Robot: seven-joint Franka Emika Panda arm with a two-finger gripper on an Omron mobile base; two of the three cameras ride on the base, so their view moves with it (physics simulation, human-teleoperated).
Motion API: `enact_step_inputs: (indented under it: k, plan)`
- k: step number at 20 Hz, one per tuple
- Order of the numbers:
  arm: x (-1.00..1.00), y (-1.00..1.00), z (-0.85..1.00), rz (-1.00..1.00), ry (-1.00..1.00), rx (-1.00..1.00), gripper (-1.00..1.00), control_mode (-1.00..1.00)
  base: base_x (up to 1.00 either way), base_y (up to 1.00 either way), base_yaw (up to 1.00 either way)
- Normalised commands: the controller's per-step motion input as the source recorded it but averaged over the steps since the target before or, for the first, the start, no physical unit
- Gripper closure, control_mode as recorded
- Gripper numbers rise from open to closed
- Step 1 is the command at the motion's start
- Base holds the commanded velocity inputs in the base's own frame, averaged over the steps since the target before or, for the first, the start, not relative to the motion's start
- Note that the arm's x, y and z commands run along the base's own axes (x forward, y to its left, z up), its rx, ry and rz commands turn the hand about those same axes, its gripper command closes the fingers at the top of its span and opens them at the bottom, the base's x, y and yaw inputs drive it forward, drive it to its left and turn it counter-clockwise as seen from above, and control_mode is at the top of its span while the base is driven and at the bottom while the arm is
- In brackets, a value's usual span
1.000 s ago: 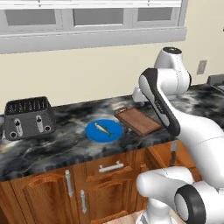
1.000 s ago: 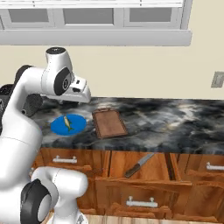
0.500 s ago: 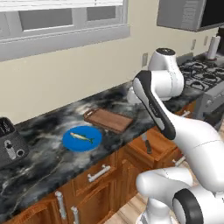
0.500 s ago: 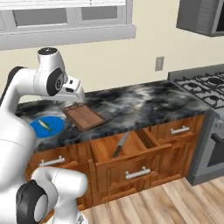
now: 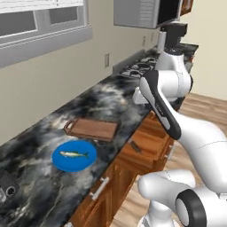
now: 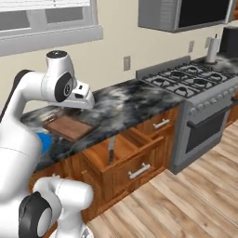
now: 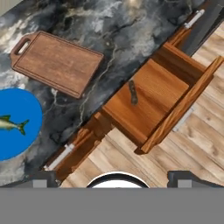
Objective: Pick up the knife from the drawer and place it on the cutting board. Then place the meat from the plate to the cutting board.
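- Your two-finger gripper (image 7: 112, 177) hangs spread and empty above the pulled-out reddish-brown wooden drawer (image 7: 157, 94).
- The slim dark-handled knife (image 7: 133, 92) lies inside it.
- The brown wooden cutting board (image 7: 57, 62) is bare, near the counter's (image 7: 118, 26) front edge.

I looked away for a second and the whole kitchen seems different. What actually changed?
Mostly the viewpoint: the robot's base drove and turned, so the stove has come into sight and the counter looks slanted. The things themselves did not move. The knife still lies in the open drawer, the meat on the plate, the cutting board bare. The jaws stay open, holding nothing.
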Motion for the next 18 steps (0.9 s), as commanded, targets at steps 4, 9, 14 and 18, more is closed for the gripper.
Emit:
enact_step_inputs:
  k: [4,9,14,18]
  plan:
    - [0.00,0.00,0.00,0.00,0.00,0.00,-1.00,1.00,0.14,1.00,-0.43]
    - [0.00,0.00,0.00,0.00,0.00,0.00,-1.00,1.00,0.43,0.48,-0.34]
    - [0.00,0.00,0.00,0.00,0.00,0.00,-1.00,1.00,0.46,0.50,-0.43]
    - [0.00,0.00,0.00,0.00,0.00,0.00,-1.00,1.00,0.37,0.93,-0.44]
